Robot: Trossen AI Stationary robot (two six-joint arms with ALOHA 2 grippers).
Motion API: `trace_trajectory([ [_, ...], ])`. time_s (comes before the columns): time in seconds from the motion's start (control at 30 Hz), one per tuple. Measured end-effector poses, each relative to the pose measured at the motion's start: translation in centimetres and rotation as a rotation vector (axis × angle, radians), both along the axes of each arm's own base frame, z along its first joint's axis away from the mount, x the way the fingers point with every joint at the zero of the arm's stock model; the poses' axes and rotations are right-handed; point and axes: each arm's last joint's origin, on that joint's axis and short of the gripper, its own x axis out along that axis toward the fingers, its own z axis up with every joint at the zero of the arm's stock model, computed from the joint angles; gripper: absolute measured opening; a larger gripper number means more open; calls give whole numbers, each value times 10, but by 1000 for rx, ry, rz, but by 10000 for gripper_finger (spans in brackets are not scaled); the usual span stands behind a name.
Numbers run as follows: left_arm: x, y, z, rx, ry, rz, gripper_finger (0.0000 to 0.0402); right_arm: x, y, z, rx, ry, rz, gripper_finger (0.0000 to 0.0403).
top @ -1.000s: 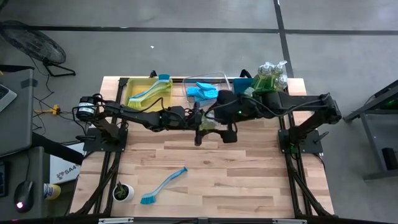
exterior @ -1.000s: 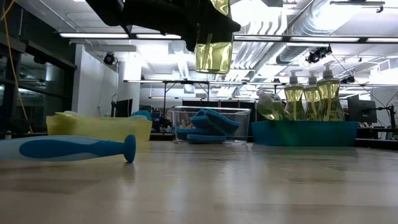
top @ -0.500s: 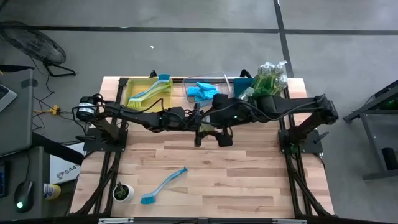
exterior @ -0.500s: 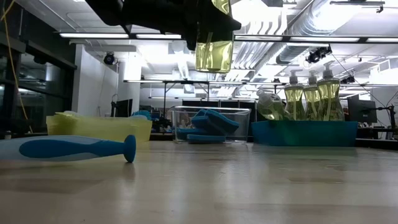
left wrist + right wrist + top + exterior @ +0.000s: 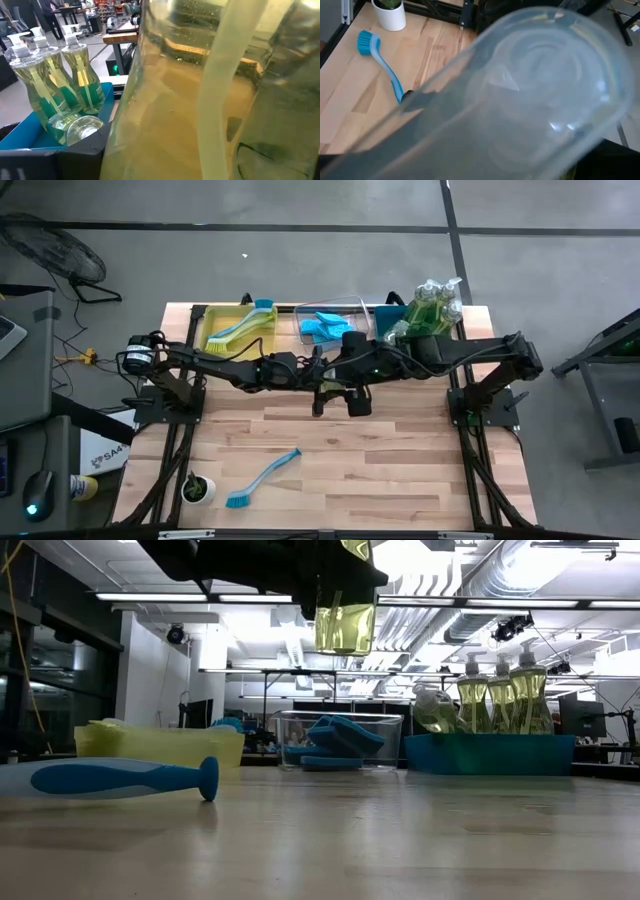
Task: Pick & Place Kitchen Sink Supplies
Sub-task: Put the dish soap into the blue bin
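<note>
Since a second ago our right gripper (image 5: 352,387) has slid closer, narrowing around the soap bottle (image 5: 344,622) which our left gripper (image 5: 318,383) clamps mid-air above table centre, upright; both arms equally near.

This is a robotics lab or workshop, not a home. The wooden table (image 5: 330,455) stands on a grey concrete floor (image 5: 300,260), and exposed ceiling ducts (image 5: 500,575), strip lights (image 5: 150,597) and workbenches (image 5: 290,675) show behind.

The grippers partly hide the soap bottle (image 5: 344,625).
</note>
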Motion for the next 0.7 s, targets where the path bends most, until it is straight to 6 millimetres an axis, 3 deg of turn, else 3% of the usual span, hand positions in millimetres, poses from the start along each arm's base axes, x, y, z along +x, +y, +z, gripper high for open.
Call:
trace_trajectory([
  [0.7,0,0,0,-5,2,-13,241,0,0,0,-3,0,-12,266],
])
